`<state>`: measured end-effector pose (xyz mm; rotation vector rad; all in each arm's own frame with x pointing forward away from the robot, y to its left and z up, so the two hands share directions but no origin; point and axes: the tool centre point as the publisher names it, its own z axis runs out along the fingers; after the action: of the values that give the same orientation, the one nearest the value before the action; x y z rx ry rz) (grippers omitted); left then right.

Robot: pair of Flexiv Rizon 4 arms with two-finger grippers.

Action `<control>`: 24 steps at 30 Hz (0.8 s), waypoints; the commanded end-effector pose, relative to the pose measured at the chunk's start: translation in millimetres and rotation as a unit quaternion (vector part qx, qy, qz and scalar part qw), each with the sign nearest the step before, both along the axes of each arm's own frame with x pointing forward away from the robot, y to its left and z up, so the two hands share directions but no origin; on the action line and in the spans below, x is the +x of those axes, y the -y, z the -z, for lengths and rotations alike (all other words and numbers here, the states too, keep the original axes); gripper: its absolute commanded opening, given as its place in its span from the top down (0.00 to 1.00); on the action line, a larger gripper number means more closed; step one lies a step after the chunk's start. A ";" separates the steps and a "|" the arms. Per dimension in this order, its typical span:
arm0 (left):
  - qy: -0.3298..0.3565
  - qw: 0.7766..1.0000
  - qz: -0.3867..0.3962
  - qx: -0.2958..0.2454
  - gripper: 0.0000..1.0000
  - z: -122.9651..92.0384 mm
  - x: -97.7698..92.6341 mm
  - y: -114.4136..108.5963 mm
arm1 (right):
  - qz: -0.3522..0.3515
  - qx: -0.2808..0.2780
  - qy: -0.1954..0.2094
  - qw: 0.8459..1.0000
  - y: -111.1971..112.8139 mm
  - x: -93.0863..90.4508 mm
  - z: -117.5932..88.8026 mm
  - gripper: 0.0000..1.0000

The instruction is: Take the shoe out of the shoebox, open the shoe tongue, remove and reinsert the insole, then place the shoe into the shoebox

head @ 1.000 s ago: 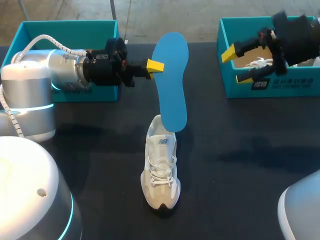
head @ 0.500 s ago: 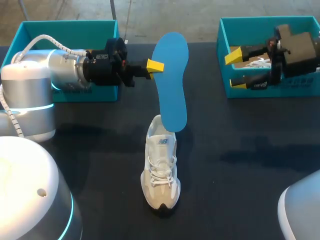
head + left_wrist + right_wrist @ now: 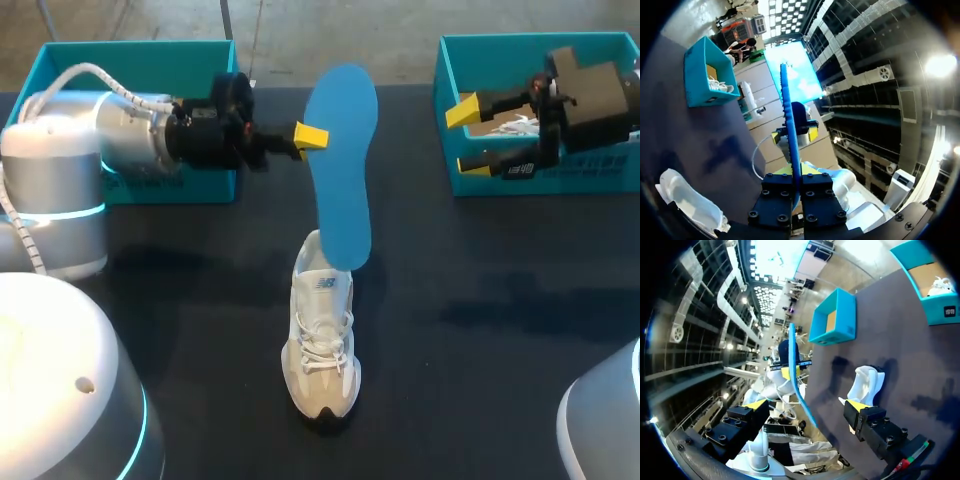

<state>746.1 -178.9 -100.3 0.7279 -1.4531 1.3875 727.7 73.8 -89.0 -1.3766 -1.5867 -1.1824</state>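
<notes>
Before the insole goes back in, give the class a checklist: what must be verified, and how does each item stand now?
1. Left gripper shut on insole: ok.
2. Shoe standing on its sole: ok.
3. Insole's lower end lined up with the heel opening: cannot tell; they overlap in the head view, but depth is unclear.
4. Tongue pulled open: cannot tell.
5. Right gripper open and away from the shoe, by the box: ok.

L gripper (image 3: 312, 134) pinched closed, R gripper (image 3: 466, 138) fingers spread apart.
</notes>
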 end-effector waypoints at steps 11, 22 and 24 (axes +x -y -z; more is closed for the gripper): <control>0.330 0.942 0.033 -0.044 1.00 -11.6 13.4 -6.4 | -0.001 0.000 0.000 1.000 -1.8 2.2 0.0 0.00; 0.585 0.802 -0.004 0.121 1.00 -6.7 23.2 -7.5 | -0.001 0.000 0.000 1.000 -1.8 2.2 0.0 0.00; 0.608 0.783 -0.017 0.126 1.00 -6.9 24.6 -9.7 | -0.001 0.000 0.000 1.000 -1.8 2.2 0.0 0.00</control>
<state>777.2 -172.8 -101.8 0.1294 -2.0634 1.7199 728.1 73.6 -88.7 -1.3743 -1.5872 -1.1822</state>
